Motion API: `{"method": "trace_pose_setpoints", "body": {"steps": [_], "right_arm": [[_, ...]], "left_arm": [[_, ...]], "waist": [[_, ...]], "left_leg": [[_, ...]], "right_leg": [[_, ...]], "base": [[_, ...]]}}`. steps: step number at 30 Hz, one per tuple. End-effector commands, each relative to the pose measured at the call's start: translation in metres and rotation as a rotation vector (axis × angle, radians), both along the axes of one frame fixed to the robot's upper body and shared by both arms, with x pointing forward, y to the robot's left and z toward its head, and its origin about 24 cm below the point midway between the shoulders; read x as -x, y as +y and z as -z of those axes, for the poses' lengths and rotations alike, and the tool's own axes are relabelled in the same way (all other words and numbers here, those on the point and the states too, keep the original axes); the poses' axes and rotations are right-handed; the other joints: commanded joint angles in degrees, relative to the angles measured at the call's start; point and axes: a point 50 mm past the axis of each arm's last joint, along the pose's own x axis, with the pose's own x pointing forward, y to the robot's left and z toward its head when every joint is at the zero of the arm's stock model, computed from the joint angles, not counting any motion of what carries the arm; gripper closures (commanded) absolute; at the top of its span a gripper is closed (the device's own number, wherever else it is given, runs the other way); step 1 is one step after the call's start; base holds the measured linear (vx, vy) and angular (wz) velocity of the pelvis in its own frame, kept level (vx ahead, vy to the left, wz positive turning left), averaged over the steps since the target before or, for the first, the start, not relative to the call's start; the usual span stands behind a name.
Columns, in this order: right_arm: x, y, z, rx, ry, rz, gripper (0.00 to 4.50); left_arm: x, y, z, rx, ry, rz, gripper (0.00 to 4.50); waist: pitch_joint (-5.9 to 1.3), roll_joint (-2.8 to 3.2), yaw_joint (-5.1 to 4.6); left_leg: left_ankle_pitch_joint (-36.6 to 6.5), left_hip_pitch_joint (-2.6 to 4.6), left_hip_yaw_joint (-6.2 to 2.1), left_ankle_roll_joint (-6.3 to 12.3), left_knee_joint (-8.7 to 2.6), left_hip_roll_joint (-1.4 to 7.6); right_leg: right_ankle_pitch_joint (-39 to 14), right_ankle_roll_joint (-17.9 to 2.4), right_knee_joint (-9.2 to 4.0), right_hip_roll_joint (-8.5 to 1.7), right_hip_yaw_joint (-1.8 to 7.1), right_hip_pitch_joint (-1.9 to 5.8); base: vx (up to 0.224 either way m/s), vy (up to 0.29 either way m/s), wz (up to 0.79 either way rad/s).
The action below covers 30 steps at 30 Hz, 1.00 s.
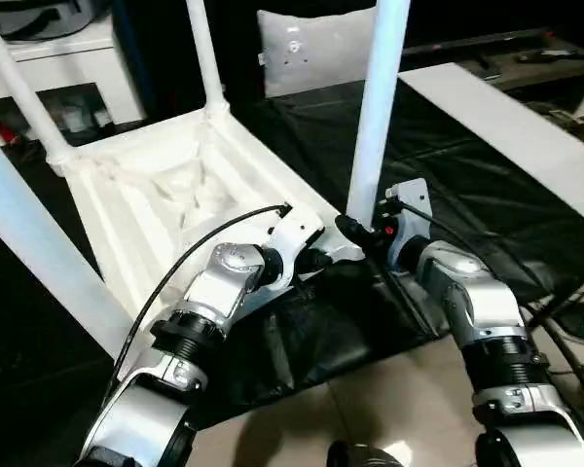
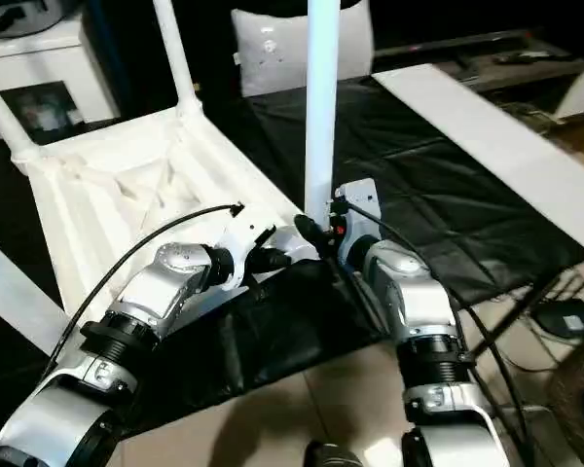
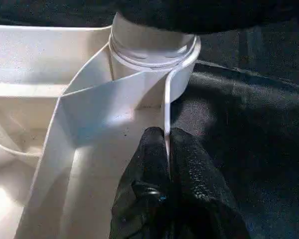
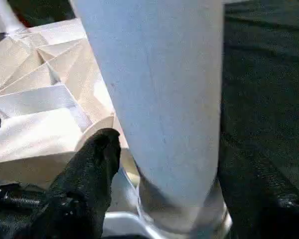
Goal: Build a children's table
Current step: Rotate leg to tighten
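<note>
Upside down, white ribbed tabletop (image 1: pixel 165 195) carries upright legs (image 1: pixel 375 117)

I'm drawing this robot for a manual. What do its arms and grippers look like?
Both forearms are silver metal shells with black ribbed rings at the joints. The wrists carry white housings; the right one shows a small red mark. A thin black cable loops along the left arm. The left gripper and right gripper each have two matte black fingers.
</note>
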Motion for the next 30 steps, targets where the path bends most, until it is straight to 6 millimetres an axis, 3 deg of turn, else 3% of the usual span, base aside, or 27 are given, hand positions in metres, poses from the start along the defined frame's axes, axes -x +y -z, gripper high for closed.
{"method": "trace_pose_setpoints", "body": {"steps": [1, 2, 3, 4, 6, 8, 9, 13, 16, 19, 26, 30], "right_arm": [[0.006, 0.007, -0.004, -0.012, -0.038, -0.107, 1.0], [0.009, 0.002, -0.004, -0.02, -0.04, -0.141, 0.94], [0.011, -0.001, -0.004, -0.027, -0.039, -0.159, 0.84], [0.012, -0.004, -0.004, -0.031, -0.04, -0.178, 0.72], [0.02, -0.018, -0.006, -0.014, -0.049, -0.266, 0.56], [0.022, -0.023, -0.006, 0.001, -0.049, -0.297, 0.42], [0.025, -0.029, -0.006, 0.021, -0.04, -0.337, 0.24], [0.034, -0.044, -0.01, 0.078, -0.008, -0.479, 0.07], [0.041, -0.049, -0.012, 0.108, 0.024, -0.576, 0.02], [0.046, -0.049, -0.013, 0.139, 0.036, -0.68, 0.02], [0.054, -0.042, -0.015, 0.093, 0.07, -0.836, 0.58], [0.057, -0.038, -0.013, 0.085, 0.089, -0.883, 0.94]], "left_arm": [[-0.001, -0.003, -0.021, 0.077, -0.094, 0.073, 4.5], [0.0, 0.001, -0.02, 0.074, -0.09, 0.097, 4.5], [0.001, 0.003, -0.019, 0.072, -0.086, 0.109, 4.5], [0.001, 0.004, -0.019, 0.069, -0.081, 0.123, 4.5], [0.005, 0.012, -0.016, 0.066, -0.064, 0.186, 4.5], [0.006, 0.015, -0.015, 0.058, -0.061, 0.213, 4.5], [0.007, 0.019, -0.014, 0.041, -0.053, 0.247, 4.5], [0.013, 0.032, -0.01, 0.003, -0.023, 0.373, 4.5], [0.017, 0.039, -0.009, -0.03, -0.017, 0.467, 4.5], [0.022, 0.045, -0.009, -0.073, -0.004, 0.575, 4.5], [0.03, 0.048, -0.009, -0.128, 0.041, 0.746, 4.5], [0.031, 0.047, -0.009, -0.136, 0.046, 0.781, 4.5]], "waist": [[-5.51, -1.2, 1.07], [-5.57, -1.11, 1.35], [-5.45, -1.24, 1.98], [-5.45, -1.24, 2.22], [-5.03, -1.34, 3.58], [-4.96, -1.27, 4.2], [-4.76, -1.14, 4.85], [-4.17, -1.25, 5.86], [-4.29, -1.25, 6.55], [-4.37, -1.23, 6.99], [-4.81, -1.25, 9.78], [-4.79, -1.39, 10.73]], "left_leg": [[0.66, -1.61, -0.27, 9.23, -2.86, 0.54], [1.5, -1.57, -0.35, 9.8, -2.83, 0.66], [2.83, -1.56, -0.3, 11.57, -2.75, 0.89], [2.79, -1.55, -0.2, 11.78, -2.71, 0.87], [-0.18, -1.09, 0.35, 10.82, -2.81, 0.82], [-1.68, -0.83, 0.47, 9.8, -2.92, 0.87], [-4.01, -0.52, 0.52, 8.25, -3.03, 0.87], [-8.28, 0.1, 0.79, 6.34, -3.23, 0.75], [-8.84, 0.21, 0.67, 5.43, -3.22, 0.6], [-8.18, 0.1, 0.61, 5.51, -3.31, 0.89], [-4.6, 0.38, 0.57, 5.88, -3.65, 1.86], [-4.04, 0.3, 0.81, 5.37, -3.63, 1.64]], "right_leg": [[-15.73, -2.94, -2.08, -3.22, 3.48, 5.67], [-14.62, -3.3, -1.86, -3.21, 3.53, 5.6], [-12.57, -4.03, -1.48, -3.13, 3.8, 5.4], [-12.77, -4.31, -1.45, -3.14, 3.86, 5.35], [-17.24, -3.8, -2.13, -3.11, 4.0, 4.94], [-20.01, -3.1, -2.48, -3.09, 3.94, 4.85], [-23.54, -1.65, -3.01, -3.1, 3.8, 4.66], [-29.28, 0.95, -4.15, -2.9, 3.56, 4.27], [-30.24, 2.18, -4.29, -2.79, 3.26, 4.32], [-28.87, 1.89, -4.03, -2.8, 3.41, 4.32], [-23.42, -1.57, -2.66, -3.17, 4.44, 4.28], [-24.04, -1.66, -2.66, -3.26, 4.67, 4.3]], "base": [[0.0, 0.0, 0.0], [0.0, 0.0, 0.0], [0.0, 0.0, 0.0], [0.0, 0.0, 0.0], [0.0, 0.0, 0.0], [0.0, 0.0, 0.0], [0.0, 0.0, 0.0], [0.0, 0.0, 0.0], [0.0, 0.0, 0.0], [0.0, 0.0, 0.0], [0.0, 0.0, 0.0], [0.0, 0.0, 0.0]]}}
